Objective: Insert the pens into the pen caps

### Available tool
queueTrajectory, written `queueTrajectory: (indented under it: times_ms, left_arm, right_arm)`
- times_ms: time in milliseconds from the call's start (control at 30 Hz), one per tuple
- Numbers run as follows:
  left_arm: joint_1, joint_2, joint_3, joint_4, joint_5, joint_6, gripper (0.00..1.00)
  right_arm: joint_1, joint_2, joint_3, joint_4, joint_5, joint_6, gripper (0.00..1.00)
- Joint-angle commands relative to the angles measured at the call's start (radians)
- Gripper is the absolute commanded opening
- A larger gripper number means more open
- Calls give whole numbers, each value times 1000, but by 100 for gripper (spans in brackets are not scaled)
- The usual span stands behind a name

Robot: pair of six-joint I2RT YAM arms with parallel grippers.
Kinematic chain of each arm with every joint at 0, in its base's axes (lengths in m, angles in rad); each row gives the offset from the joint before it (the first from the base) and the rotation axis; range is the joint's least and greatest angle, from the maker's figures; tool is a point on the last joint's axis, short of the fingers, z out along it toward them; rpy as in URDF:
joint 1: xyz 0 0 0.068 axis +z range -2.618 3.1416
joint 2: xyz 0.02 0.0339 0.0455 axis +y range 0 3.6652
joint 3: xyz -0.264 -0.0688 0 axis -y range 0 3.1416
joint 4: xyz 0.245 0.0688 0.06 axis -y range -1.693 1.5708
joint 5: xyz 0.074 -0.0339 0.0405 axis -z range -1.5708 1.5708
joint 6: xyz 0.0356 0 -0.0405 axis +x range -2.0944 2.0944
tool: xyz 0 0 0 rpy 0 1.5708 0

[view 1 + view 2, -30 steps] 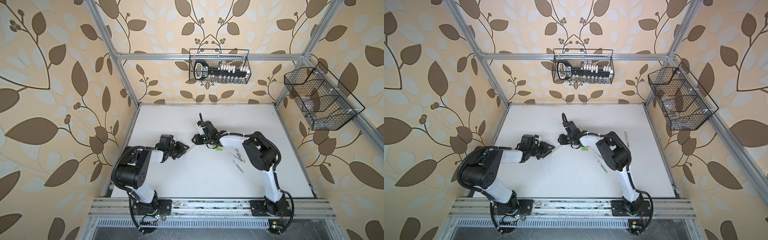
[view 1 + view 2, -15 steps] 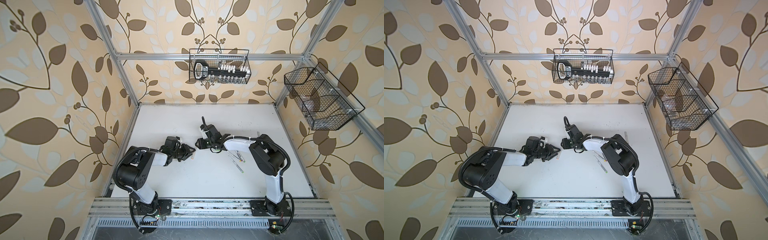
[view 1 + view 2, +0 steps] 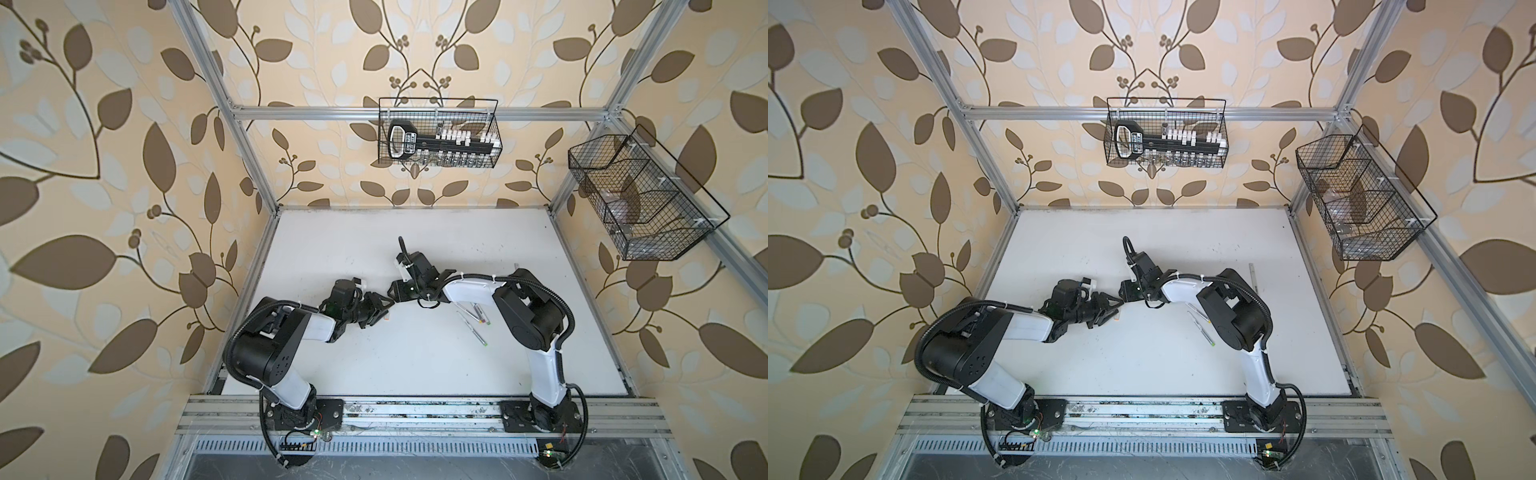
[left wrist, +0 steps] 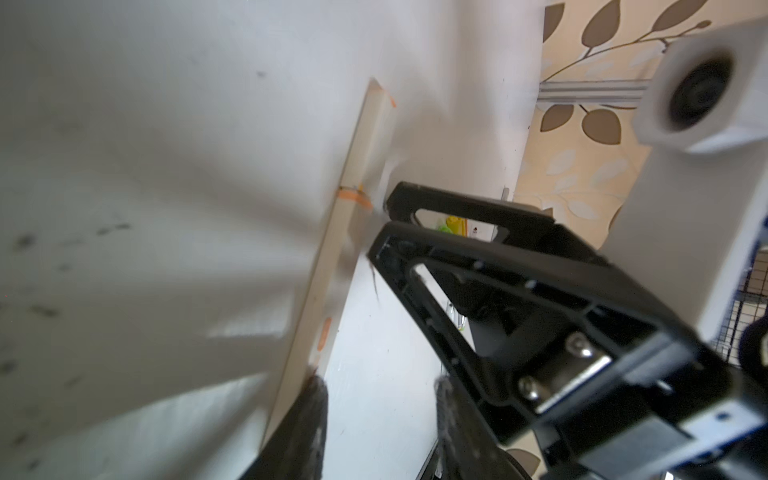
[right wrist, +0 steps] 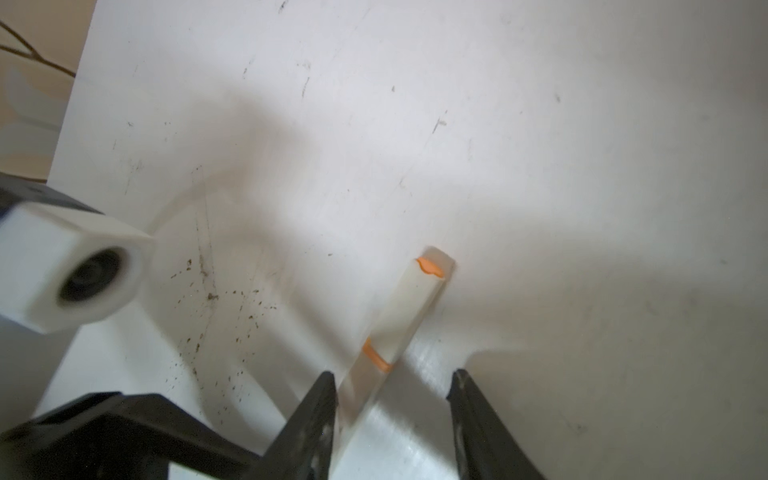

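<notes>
Left wrist view: a pale marker [image 4: 332, 266] runs away from the camera. Its cap [image 4: 370, 141] looks pushed on as far as the orange ring [image 4: 353, 198]. The left gripper [image 4: 376, 386] has its jaws apart. The barrel lies against one finger, with a clear gap to the other. The right gripper [image 4: 384, 226] points its tips at the ring.

Right wrist view: the right gripper's jaws also stand apart. The marker touches one finger and is clear of the other. Neither gripper is clamping it. It lies on the table [image 5: 540, 124].

Both top views: the grippers meet tip to tip near the table's middle, slightly toward its left edge, with the marker beneath them. Other pens [image 3: 473, 318] lie loose nearer the right edge.

Expect the marker to be light, stiff and smooth, so it may slip or pivot. Take it by the barrel below the ring, not by the cap.
</notes>
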State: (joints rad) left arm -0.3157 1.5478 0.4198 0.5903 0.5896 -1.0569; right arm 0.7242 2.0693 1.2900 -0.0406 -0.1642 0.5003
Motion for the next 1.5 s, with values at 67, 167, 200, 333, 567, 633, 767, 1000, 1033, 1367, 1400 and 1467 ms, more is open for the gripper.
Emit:
queueTrajectory:
  times_ms: [67,167,200,333,567,633,767,1000,1033,1367,1400,1467]
  left_arm:
    - [27,-217,46,-259,-77,127,56]
    - [43,-309,80,-412,-100,192,67]
    - [52,-331,87,-452,-109,205,71]
    - [109,-422,103,-574,-116,238,98]
    - [214,-533,112,-693,-124,270,99]
    - [230,-541,114,-704,-119,275,99]
    - [241,-543,117,-713,-111,284,99]
    - [247,-546,118,-737,-115,293,99]
    - [248,-549,117,-742,-117,293,99]
    - [254,-485,142,-731,-101,304,99]
    - [254,-475,146,-729,-96,305,99]
    - [254,-459,146,-712,-82,310,99]
  right_arm:
    - [38,-12,-8,-60,19,-19,48]
    - [61,-1,7,-64,33,-9,49]
    - [69,4,15,-74,45,-10,49]
    - [116,17,59,-163,129,-28,49]
    - [195,35,102,-340,301,-47,48]
    - [208,46,104,-358,320,-46,47]
    - [214,64,93,-379,336,-40,42]
    - [194,83,92,-387,315,-62,28]
    - [192,84,91,-389,318,-69,26]
    - [174,29,52,-392,363,-135,14]
    - [175,13,37,-379,366,-141,14]
    - [176,-24,-4,-327,374,-165,13]
